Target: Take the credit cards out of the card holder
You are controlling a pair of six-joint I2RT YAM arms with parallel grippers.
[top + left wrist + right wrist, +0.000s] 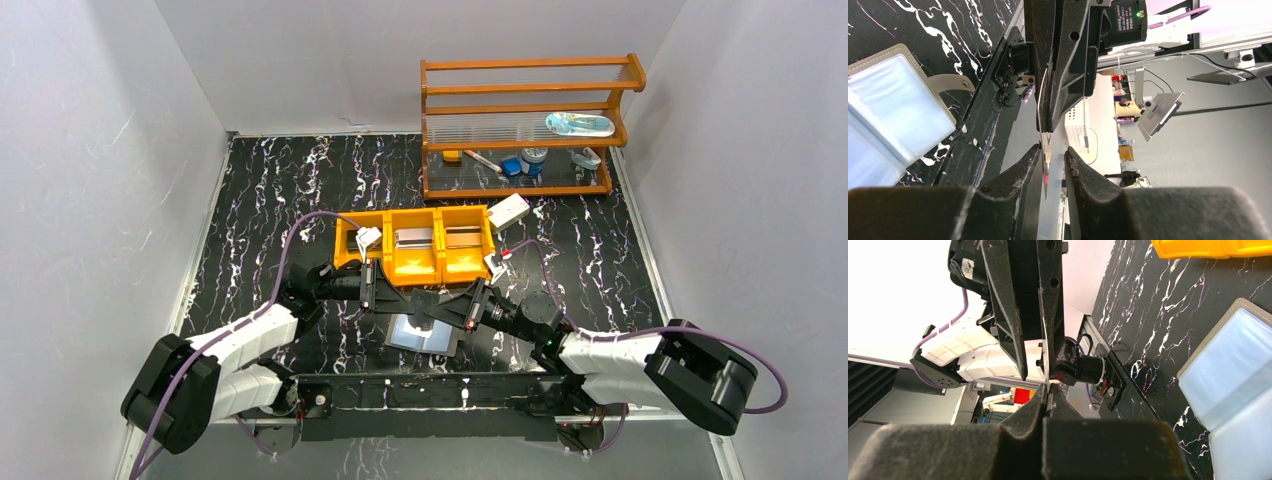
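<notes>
**Handing one card across, above the open holder**

Looking down, I see the card holder [425, 338] lying open and flat on the table [260, 200], directly beneath both grippers, so neither arm is nearer. The right gripper [1047, 392] is clamped tight on a credit card [1045, 360], which sits edge-on and spans straight toward the other arm. My left gripper [1053, 152] meets it head-on, fingers narrowly apart and straddling the card's free end. I judge it is not yet pinching.
</notes>
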